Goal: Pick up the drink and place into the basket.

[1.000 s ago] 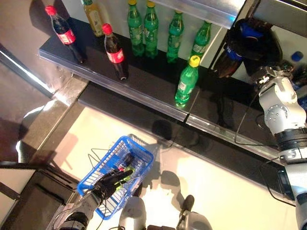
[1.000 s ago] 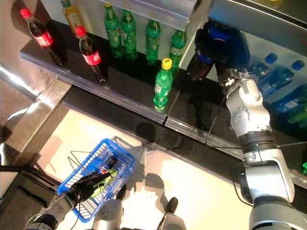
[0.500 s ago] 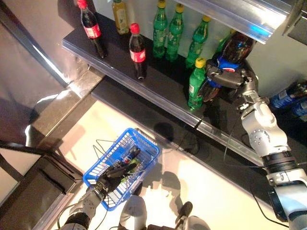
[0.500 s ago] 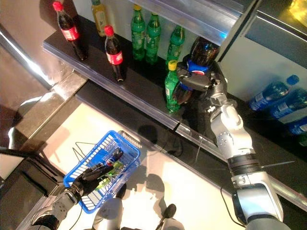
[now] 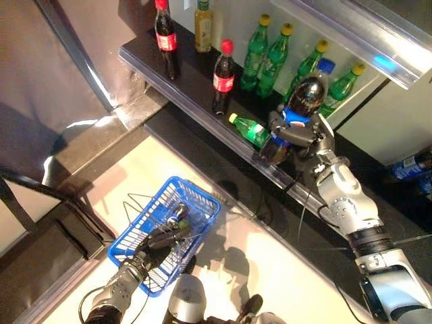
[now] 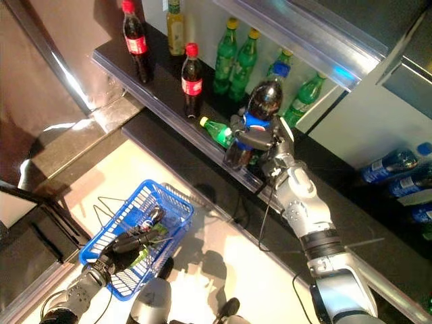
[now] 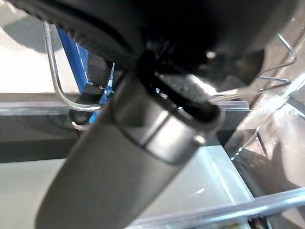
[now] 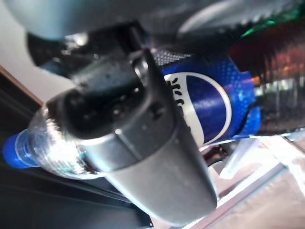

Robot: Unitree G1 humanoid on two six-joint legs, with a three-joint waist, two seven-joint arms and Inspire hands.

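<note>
A: Right hand (image 5: 305, 135)?
B: Fingers wrapped round a dark cola bottle (image 5: 294, 119) with a blue label, held above the front edge of the black shelf (image 5: 196, 81). Its wrist view showed the thumb across the label.

A: Shelf stock?
B: Two red-capped cola bottles (image 5: 221, 74) and several green bottles (image 5: 273, 50) upright; one green bottle (image 5: 250, 129) lay on its side just beside the held drink.

A: Basket?
B: Blue basket (image 5: 142, 233) held up over the pale floor, well apart from the shelf, with a bottle or two inside.

A: Left hand (image 5: 165, 237)?
B: At the basket's near side, fingers reaching in over the rim; could not tell their state.
</note>
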